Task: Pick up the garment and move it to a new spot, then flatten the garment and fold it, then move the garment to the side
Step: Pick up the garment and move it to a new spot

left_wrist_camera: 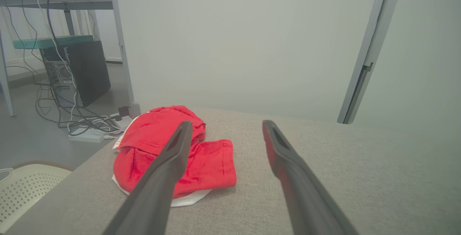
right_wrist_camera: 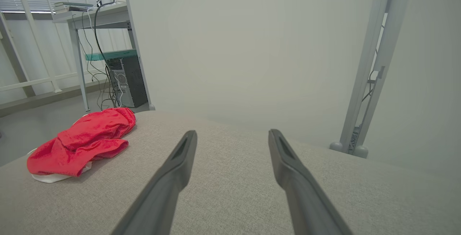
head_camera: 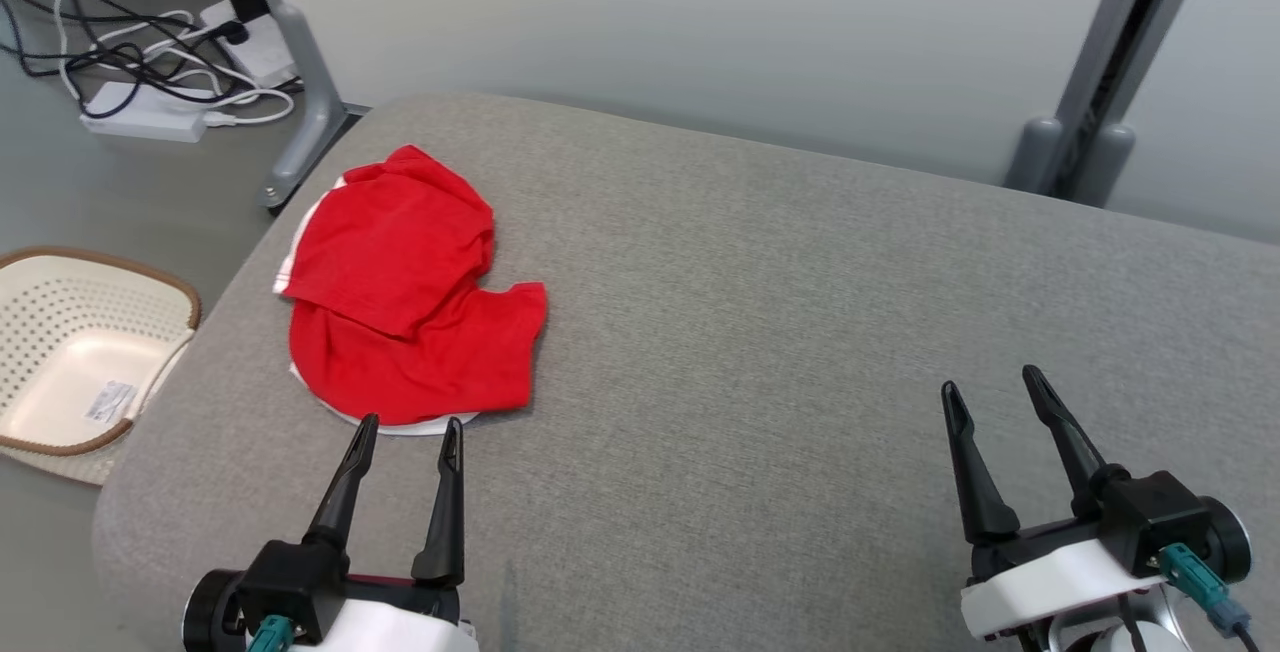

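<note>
The red garment is seen crumpled near the left edge of the grey worktop, toward its far corner. The left tool is spread wide and empty, just beside the garment's near hem. The right tool is likewise spread and empty, near the near right corner.

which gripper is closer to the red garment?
Left. The left gripper is open at the near edge of the red garment; the right gripper is far to its right.
</note>
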Controlling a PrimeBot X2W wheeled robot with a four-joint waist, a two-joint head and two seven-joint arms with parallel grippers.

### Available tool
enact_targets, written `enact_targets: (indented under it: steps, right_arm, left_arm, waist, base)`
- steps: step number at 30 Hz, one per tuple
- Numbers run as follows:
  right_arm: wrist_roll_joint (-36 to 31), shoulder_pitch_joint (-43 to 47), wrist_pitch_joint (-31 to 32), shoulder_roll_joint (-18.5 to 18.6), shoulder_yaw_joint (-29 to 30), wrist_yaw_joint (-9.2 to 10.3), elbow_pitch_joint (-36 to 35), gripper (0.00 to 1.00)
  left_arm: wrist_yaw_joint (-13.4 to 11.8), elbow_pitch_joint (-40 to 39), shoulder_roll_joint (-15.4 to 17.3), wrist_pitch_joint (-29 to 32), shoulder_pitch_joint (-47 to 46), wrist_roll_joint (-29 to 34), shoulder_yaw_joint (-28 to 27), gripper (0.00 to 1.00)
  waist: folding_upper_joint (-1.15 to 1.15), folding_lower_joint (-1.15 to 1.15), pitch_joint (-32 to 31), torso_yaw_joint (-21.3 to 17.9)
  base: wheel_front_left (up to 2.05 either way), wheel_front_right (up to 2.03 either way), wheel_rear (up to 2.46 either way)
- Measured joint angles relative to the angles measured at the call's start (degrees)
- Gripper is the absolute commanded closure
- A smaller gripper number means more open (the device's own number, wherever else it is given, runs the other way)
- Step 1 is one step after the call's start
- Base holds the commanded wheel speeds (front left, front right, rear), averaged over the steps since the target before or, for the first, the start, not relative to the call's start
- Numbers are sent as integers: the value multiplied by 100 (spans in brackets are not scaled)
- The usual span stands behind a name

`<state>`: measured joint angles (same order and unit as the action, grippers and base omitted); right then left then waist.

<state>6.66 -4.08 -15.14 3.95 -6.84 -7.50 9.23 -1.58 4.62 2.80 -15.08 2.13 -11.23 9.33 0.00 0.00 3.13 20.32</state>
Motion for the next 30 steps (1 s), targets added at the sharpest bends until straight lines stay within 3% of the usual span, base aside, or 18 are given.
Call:
enact_targets:
  steps: [12, 30]
  right_arm:
    - [124, -9, 0, -70, -444, 0, 148, 0]
    - [246, -160, 0, -79, -656, 0, 390, 0]
  left_arm:
    - [2, -77, 5, 0, 243, 65, -249, 0]
    - [-101, -240, 1, -1, 334, 48, -320, 0]
  waist:
    - [0, 0, -180, 864]
    - [0, 0, -273, 857]
  base:
    - [0, 0, 0]
    - [0, 0, 0]
